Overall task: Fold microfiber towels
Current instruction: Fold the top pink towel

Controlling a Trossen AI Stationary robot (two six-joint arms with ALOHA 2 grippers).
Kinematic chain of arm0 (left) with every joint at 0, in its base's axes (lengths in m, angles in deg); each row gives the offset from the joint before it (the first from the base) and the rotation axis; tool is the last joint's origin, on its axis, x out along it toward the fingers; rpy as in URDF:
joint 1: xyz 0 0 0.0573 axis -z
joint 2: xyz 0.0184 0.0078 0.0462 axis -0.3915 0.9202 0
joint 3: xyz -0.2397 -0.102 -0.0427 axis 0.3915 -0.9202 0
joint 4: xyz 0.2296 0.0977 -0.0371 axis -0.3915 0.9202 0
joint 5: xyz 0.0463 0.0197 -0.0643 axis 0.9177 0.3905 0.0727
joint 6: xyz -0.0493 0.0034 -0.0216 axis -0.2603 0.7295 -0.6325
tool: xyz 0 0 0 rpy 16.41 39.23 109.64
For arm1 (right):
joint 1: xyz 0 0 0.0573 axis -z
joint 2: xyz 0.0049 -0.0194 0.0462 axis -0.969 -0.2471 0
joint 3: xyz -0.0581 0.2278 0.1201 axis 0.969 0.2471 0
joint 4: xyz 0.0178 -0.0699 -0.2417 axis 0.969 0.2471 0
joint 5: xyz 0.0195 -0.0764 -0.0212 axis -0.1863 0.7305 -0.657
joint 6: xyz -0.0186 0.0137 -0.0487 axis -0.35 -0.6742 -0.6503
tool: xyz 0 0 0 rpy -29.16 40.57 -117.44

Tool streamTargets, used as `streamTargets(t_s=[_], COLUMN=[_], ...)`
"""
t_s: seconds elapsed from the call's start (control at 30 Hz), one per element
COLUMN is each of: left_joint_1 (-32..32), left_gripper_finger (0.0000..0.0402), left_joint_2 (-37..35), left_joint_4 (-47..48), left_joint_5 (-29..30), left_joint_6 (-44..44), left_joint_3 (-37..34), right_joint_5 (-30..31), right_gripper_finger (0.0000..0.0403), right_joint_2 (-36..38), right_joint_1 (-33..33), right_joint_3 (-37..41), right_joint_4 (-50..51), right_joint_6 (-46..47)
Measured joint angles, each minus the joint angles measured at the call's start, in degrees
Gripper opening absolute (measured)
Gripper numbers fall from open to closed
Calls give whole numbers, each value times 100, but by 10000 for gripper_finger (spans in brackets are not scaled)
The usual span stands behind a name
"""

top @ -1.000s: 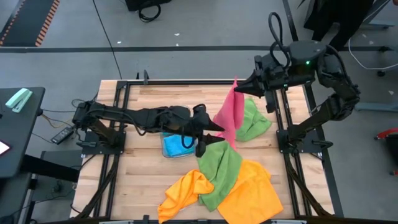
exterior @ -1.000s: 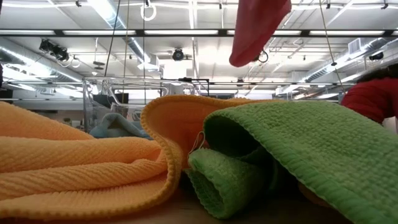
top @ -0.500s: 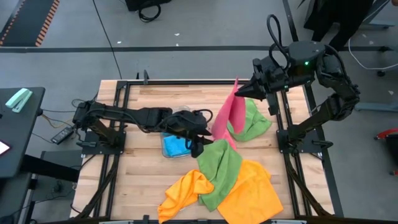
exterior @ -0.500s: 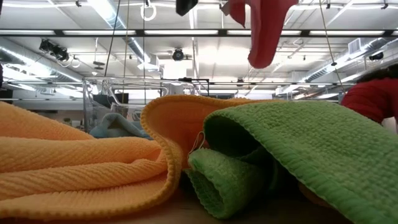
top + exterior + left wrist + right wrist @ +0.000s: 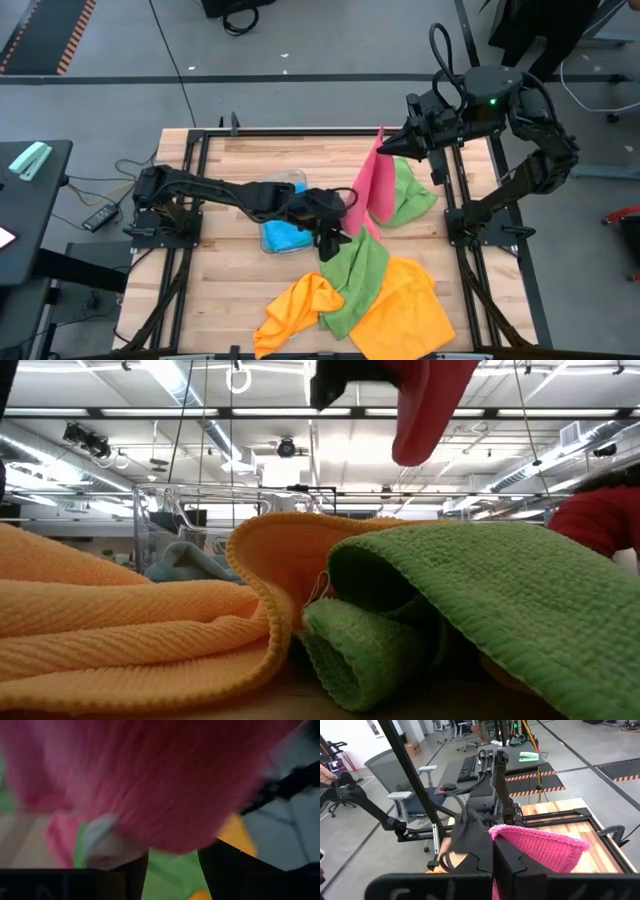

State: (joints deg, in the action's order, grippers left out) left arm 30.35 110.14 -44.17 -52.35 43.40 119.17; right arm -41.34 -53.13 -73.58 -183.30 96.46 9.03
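L end effector (image 5: 335, 225) has pulled back toward the near side of the tabletop (image 5: 240, 160) over the last sec, the low end of the pink towel (image 5: 370, 185) hanging free beside it; it was further toward centre-right before, now sits just over the top edge of the green towel (image 5: 355, 275). L fingers: wrist cam is filled w/ pink cloth, but they're part open, not holding it. R end effector (image 5: 392, 145) is where it was, clamped on the upper corner of the pink towel; the knit edge shows gripped between its fingers (image 5: 510, 860). Meaning: towel now hangs from the R arm alone, off the pile, so likely the spread-out stage before laying flat; no fold made yet. Long axis runs diagonal, high end at far-right by the R arm, low end pointing near-left. Orange towels (image 5: 390, 305) and a second green one (image 5: 410, 195) lie unfolded; blue towel (image 5: 285, 235) sits under the L arm.
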Motion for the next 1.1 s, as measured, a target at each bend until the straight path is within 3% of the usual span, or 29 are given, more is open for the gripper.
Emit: streamTargets(t_s=[0.4,0.77,0.97,1.1], left_joint_1=[8,94,85,86], left_gripper_finger=[174,159,133,86], left_joint_2=[-88,-85,-85,-85], left_joint_4=[-853,-1085,-1095,-1088], left_joint_5=[260,1458,1743,1889], left_joint_6=[-211,-786,-1146,-1072], left_joint_3=[4,4,4,4], right_joint_5=[173,195,196,197], right_gripper_finger=[4,4,4,4], right_joint_2=[0,149,173,173], right_joint_1=[0,-2,-2,-2], right_joint_3=[2,7,7,7], right_joint_4=[9,28,38,61], right_joint_6=[76,491,580,588])
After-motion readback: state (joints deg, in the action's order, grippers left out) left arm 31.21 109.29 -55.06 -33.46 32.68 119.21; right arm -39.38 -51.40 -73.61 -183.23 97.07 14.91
